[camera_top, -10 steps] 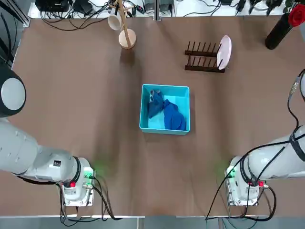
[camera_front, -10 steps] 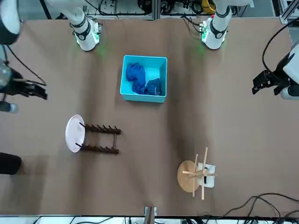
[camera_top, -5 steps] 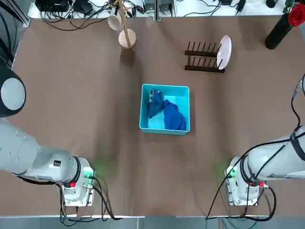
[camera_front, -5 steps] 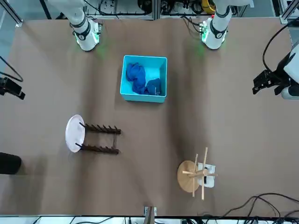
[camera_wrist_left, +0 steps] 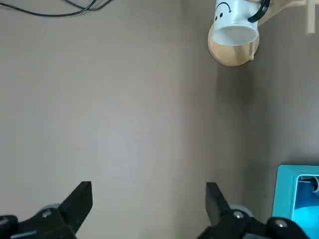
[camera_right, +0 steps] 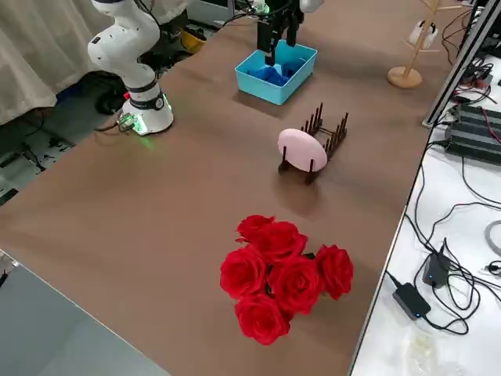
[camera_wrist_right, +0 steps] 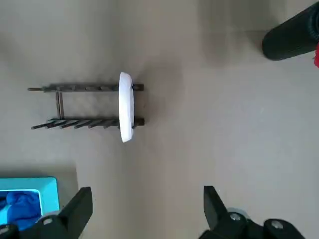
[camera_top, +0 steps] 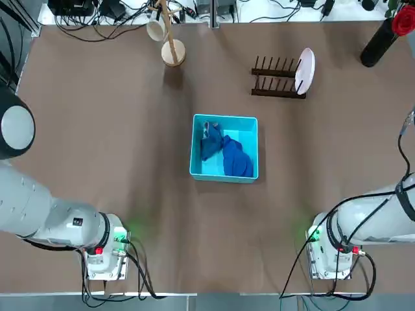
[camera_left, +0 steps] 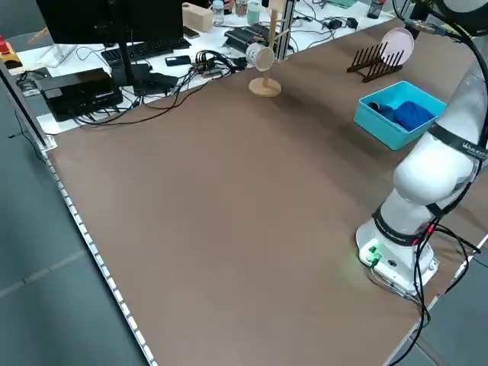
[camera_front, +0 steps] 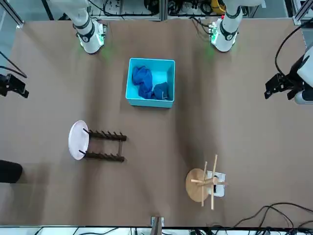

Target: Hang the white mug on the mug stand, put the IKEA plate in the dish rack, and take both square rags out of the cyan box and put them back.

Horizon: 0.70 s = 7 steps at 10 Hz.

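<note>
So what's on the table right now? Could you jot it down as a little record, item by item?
mug: hanging on a peg of the stand, at the table's far edge
plate: standing on edge in the end slot of the rack
rags: both bunched inside the box, mid-table
roses: red bunch near the table's right far corner
left gripper: fingers open, holding nothing, raised at the left side
right gripper: fingers open, holding nothing, raised at the right side
</note>
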Each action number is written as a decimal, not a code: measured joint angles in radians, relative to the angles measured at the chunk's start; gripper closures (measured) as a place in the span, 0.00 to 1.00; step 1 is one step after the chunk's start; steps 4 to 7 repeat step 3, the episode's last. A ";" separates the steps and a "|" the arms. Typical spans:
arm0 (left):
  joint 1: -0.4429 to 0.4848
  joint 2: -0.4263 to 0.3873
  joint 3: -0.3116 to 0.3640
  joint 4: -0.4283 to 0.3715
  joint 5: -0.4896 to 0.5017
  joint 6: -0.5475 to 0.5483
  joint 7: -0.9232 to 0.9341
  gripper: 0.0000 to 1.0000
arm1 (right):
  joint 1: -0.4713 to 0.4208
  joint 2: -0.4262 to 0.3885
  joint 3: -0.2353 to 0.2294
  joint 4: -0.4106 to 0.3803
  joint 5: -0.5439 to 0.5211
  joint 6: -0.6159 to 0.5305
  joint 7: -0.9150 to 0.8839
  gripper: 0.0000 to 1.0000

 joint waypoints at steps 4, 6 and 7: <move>0.000 0.000 0.000 0.000 0.000 0.000 0.000 0.00 | 0.001 -0.001 -0.002 -0.006 -0.005 0.000 -0.007 0.01; 0.000 0.000 0.000 0.000 0.000 0.000 0.000 0.00 | 0.001 -0.001 -0.002 -0.006 -0.005 0.000 -0.007 0.01; 0.000 0.000 0.000 0.000 0.000 0.000 0.000 0.00 | 0.001 -0.001 -0.002 -0.006 -0.005 0.000 -0.007 0.01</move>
